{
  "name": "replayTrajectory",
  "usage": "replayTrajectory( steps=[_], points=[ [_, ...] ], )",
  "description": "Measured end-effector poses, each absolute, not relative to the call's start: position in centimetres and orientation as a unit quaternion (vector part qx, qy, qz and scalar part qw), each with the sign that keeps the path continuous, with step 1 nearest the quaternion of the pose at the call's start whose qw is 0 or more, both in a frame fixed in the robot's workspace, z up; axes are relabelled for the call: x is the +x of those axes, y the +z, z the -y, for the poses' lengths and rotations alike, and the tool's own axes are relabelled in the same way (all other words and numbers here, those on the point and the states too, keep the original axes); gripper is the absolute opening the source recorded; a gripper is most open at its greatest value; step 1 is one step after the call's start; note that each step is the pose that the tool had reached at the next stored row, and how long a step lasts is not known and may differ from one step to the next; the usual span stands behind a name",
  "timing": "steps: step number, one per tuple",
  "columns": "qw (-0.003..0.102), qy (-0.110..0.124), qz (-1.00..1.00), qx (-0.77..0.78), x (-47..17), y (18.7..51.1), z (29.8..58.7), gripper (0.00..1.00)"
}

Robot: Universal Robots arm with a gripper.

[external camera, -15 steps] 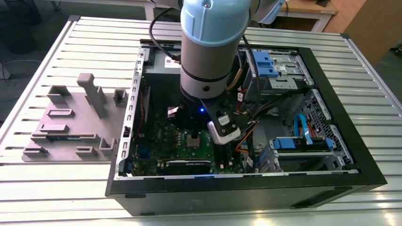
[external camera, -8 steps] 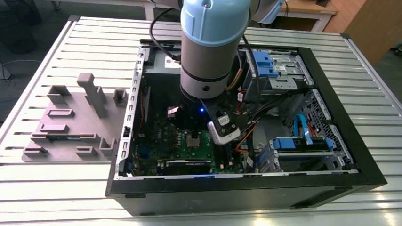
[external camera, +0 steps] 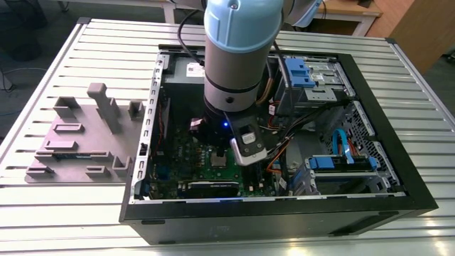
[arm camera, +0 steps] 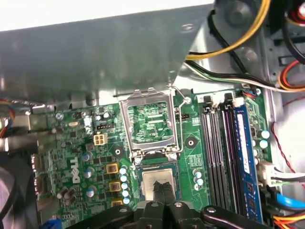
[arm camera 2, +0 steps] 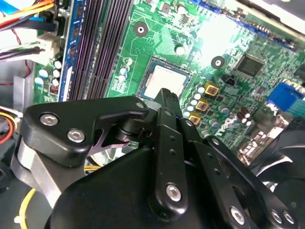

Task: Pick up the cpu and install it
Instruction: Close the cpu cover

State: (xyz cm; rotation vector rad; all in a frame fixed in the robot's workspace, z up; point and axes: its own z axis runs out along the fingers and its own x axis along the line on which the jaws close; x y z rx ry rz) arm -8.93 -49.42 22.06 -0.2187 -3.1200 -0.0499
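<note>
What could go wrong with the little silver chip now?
The gripper hangs right over the cpu in its socket. If the chip lies crooked, pushing down could damage the socket. The metal frame stands open, so nothing clamps the chip, and it might shift when the gripper pulls away.

A slatted metal table [external camera: 64, 213] carries two things. An open black case [external camera: 284, 218] sits on it. A grey rack [external camera: 78, 149] lies just beside.

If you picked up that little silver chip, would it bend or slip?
The cpu looks like a flat, metal-topped square, so it is probably stiff, not bendy. Its smooth, shiny top could be slippery. Being thin and small, it is likely light.
</note>
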Motion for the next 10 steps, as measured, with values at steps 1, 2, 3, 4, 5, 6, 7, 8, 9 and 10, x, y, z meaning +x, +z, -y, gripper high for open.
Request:
replayTrajectory(
  steps=[1,2,3,4,5,6,7,8,9,10],
  points=[
    [0.007,-0.016,0.997,-0.076,-8.93,22.06,49.42,0.11],
    [0.007,-0.016,0.996,-0.082,-8.93,22.06,49.42,0.11],
    [0.006,-0.016,0.996,-0.090,-8.93,22.06,49.42,0.11],
    [0.006,-0.016,0.995,-0.097,-8.93,22.06,49.42,0.11],
    [0.006,-0.016,0.994,-0.105,-8.93,22.06,49.42,0.11],
    [0.006,-0.016,0.994,-0.110,-8.93,22.05,49.42,0.11],
    [0.006,-0.016,0.994,-0.111,-8.93,22.05,49.42,0.11],
    [0.006,-0.016,0.994,-0.111,-8.93,22.05,49.42,0.11],
    [0.006,-0.016,0.994,-0.111,-8.93,22.05,49.42,0.11],
    [0.006,-0.016,0.994,-0.111,-8.93,22.05,49.42,0.11]
  ],
)
